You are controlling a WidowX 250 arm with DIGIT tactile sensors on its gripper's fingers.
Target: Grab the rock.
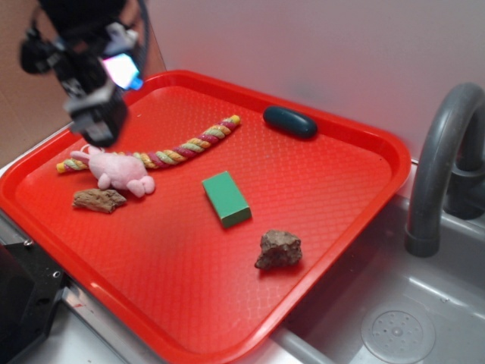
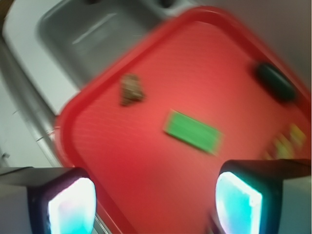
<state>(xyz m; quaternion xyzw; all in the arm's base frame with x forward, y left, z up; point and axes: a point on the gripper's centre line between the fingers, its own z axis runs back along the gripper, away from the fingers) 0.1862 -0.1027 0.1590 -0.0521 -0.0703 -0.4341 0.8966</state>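
Note:
The rock [image 1: 278, 249] is small, lumpy and reddish-brown. It lies on the red tray [image 1: 333, 174] near its front right edge, to the right of and nearer than the green block [image 1: 226, 199]. In the blurred wrist view the rock [image 2: 131, 89] lies far ahead, near the tray's rim. My gripper [image 1: 97, 125] hangs high over the tray's far left corner, well away from the rock. In the wrist view the gripper [image 2: 155, 204] is open and empty, with bare tray [image 2: 146, 161] between its glowing pads.
A pink plush toy [image 1: 120, 171], a braided rope [image 1: 178, 149], a brown bark-like wood piece [image 1: 99, 199] and a dark teal oval [image 1: 290, 121] lie on the tray. A grey sink [image 1: 394, 318] with a faucet [image 1: 443, 152] stands to the right.

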